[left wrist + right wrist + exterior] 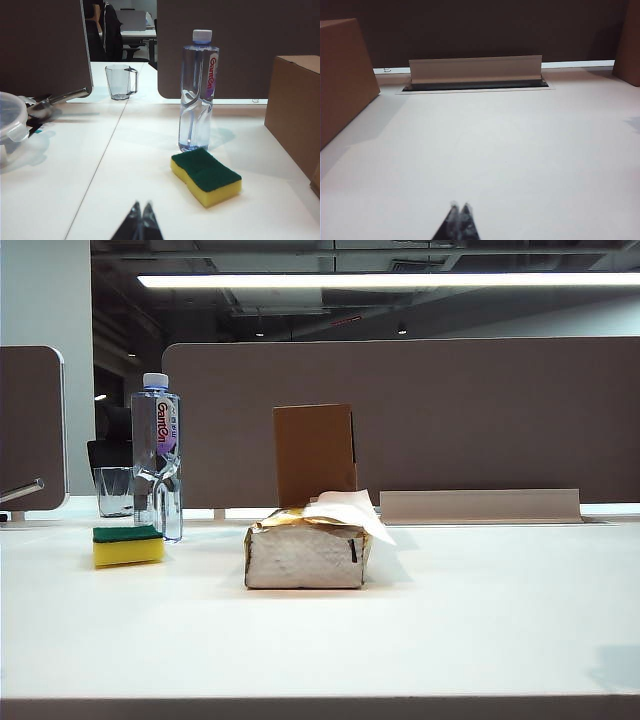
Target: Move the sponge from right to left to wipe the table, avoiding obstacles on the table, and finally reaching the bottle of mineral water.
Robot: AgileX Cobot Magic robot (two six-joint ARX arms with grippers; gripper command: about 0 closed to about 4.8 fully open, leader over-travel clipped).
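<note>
The yellow sponge [128,546] with its green top lies on the white table [400,630] at the left, touching or nearly touching the foot of the mineral water bottle [157,455]. In the left wrist view the sponge [206,176] sits just in front of the bottle [198,90], and my left gripper [141,206] hovers well short of it, shut and empty. The crumpled tissue pack [307,551] lies mid-table with the brown cardboard box [314,454] upright behind it. My right gripper [459,206] is shut and empty over bare table. Neither arm shows in the exterior view.
A clear glass cup [114,490] stands behind the bottle. Brown divider panels [450,410] close the back, with a grey cable-slot flap [475,70] at their foot. A clear plastic lid [11,117] and a metal utensil [55,100] lie beside the left arm.
</note>
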